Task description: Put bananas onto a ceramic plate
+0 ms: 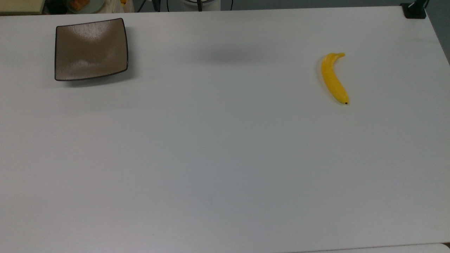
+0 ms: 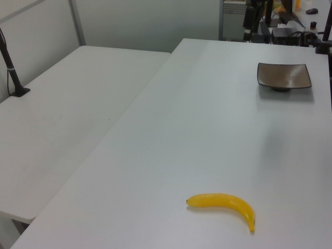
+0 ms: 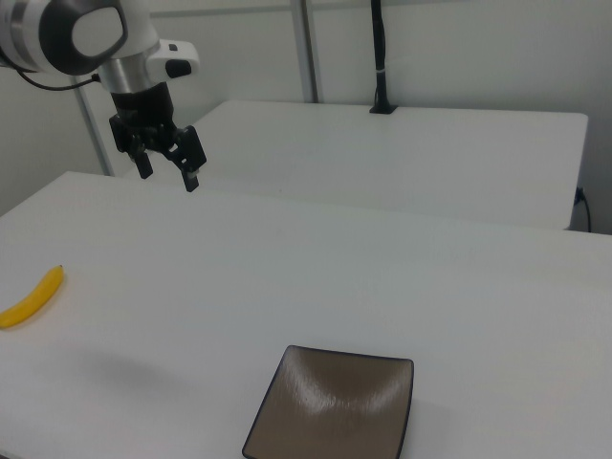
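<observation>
Lying well below the parted, empty hand, the banana is judged light, stiff, slippery; mid-body is best gripped.

You see a bright yellow banana with a dark tip, a glossy brown plate rimmed dark, a white table.

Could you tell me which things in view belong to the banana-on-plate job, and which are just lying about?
Job:
- banana, lying on the table
- ceramic plate, bare
- pincer, open, raised above the table

Lying about:
- second white table
- black post
</observation>
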`<state>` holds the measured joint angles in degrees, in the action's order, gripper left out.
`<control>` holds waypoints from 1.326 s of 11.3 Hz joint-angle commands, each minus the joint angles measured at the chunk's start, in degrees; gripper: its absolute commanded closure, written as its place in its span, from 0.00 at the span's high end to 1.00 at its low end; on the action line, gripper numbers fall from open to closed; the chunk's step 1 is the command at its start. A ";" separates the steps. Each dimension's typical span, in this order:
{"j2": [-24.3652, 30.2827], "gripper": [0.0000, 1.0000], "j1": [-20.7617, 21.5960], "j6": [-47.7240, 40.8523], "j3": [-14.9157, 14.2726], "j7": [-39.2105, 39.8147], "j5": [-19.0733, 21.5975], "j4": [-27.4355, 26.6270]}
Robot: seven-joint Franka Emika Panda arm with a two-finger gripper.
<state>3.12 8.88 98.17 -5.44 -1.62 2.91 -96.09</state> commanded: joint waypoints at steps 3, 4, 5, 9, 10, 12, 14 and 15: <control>0.83 1.00 0.26 1.06 1.84 0.48 0.17 -1.90; 0.92 1.00 0.44 0.97 1.84 0.48 0.17 -1.90; 1.01 1.00 0.44 0.80 2.02 0.31 0.17 -1.82; 0.92 1.00 0.61 0.19 5.96 0.04 1.22 -0.06; 0.83 1.00 2.18 -0.86 6.15 -0.05 3.05 0.90; 0.22 1.00 4.30 -1.57 9.81 -5.20 3.86 3.62; -2.05 1.00 4.48 -1.49 15.61 -13.70 2.82 6.78; -3.37 1.00 4.48 -1.40 17.99 -16.89 2.55 7.93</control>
<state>3.23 12.82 98.39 6.47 -9.04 6.24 -93.07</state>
